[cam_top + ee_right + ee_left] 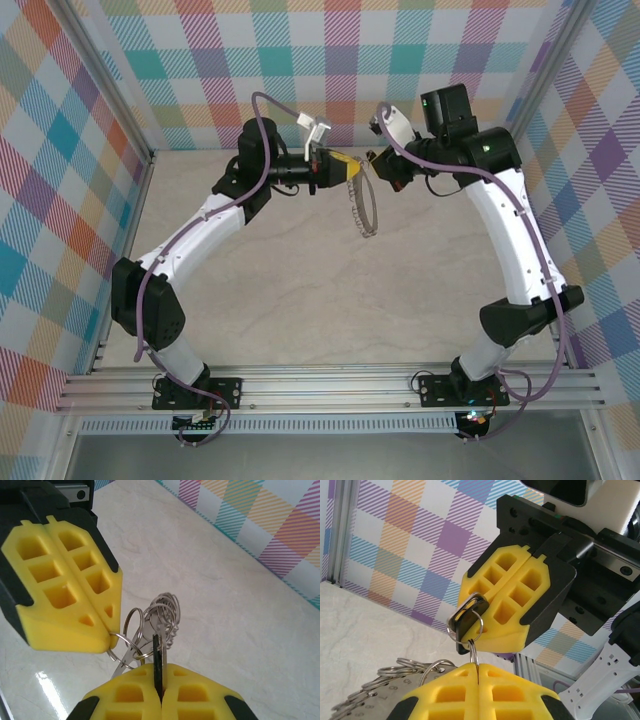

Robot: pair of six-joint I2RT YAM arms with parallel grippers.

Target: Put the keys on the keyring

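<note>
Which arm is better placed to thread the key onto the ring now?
Probably the right: the right gripper pinches the key, while the left gripper clamps a loop of the keyring, so left steadies and right threads.

blk key [463, 617] midair, scalloped keyring [362, 207] dangling beside

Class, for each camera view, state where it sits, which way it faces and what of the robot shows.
Top external: above and behind, looking down at the table; left arm and right arm show, left gripper facing right gripper.
Left wrist: faces the right gripper, shut on the key; own fingers at bottom.
Right wrist: faces the left gripper, shut on the keyring; own fingers at bottom.
Shared: both wrist views show key and keyring.
</note>
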